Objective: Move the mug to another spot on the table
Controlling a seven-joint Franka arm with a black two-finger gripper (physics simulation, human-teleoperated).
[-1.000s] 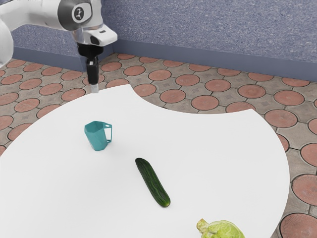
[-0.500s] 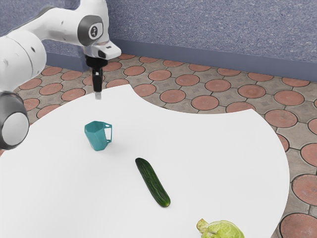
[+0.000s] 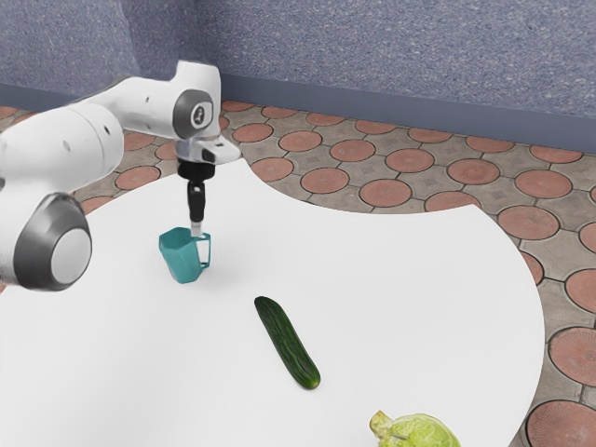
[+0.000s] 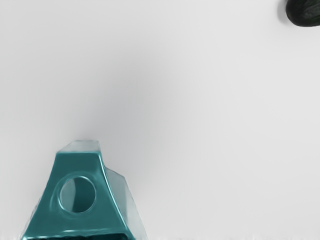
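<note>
One mug (image 3: 183,255), one cucumber (image 3: 287,342), one lettuce (image 3: 414,432) on table (image 3: 400,279). Gripper (image 3: 196,224) hung at mug's rim, open-or-closed unclear. Wrist view showed round handle hole (image 4: 76,192).

The mug (image 3: 183,256) is coloured teal and the cucumber (image 3: 287,342) dark green. The table (image 3: 419,279) is rendered plain white. The floor (image 3: 447,177) is patterned with round terracotta tiles set in grey. The wall (image 3: 372,47) is speckled blue-grey, and the arm (image 3: 84,158) is finished white.

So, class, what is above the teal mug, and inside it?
The gripper hangs right over the mug, by its handle. Nothing else is above it. Its inside is mostly hidden by its own wall.
</note>
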